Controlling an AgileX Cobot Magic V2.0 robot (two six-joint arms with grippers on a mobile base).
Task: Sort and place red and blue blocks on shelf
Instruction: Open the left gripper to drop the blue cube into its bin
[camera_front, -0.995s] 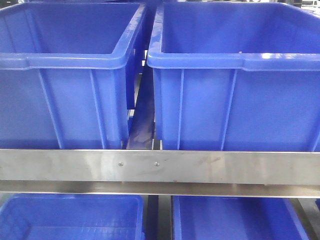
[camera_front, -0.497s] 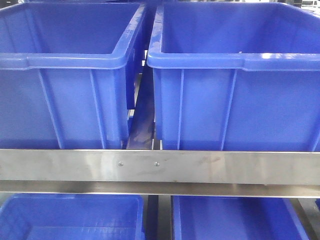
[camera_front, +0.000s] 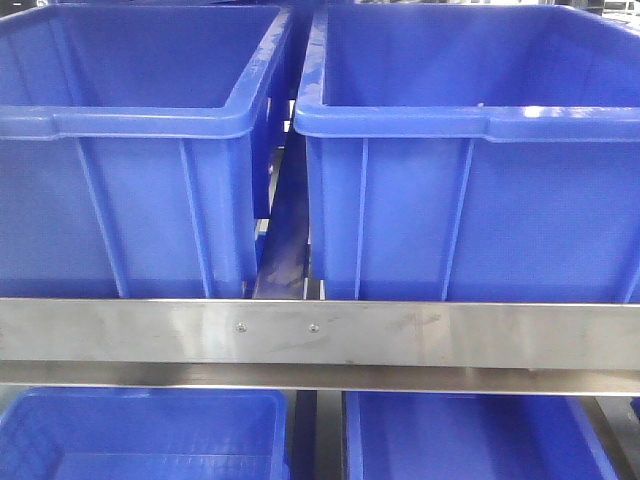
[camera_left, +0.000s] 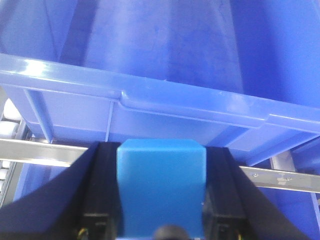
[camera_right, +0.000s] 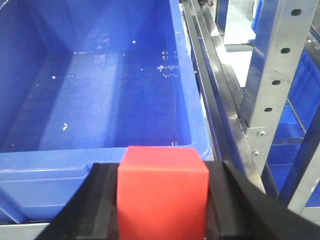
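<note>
My left gripper (camera_left: 161, 150) is shut on the sky-blue block (camera_left: 161, 187), held just below the front rim of a big blue bin (camera_left: 165, 97). In the right wrist view, my right gripper (camera_right: 162, 157) is shut on the red block (camera_right: 162, 192), in front of the near rim of an empty blue bin (camera_right: 100, 95). The shelf shows in the front view as a steel front rail (camera_front: 320, 335) with two small screws, carrying two large blue bins (camera_front: 130, 150) (camera_front: 470, 150). Neither gripper nor block shows in the front view.
Two more blue bins (camera_front: 140, 435) (camera_front: 470, 440) sit on the tier below the rail. A perforated steel upright (camera_right: 272, 65) and slanted rails stand right of the right-hand bin. A narrow gap (camera_front: 285, 230) separates the upper bins.
</note>
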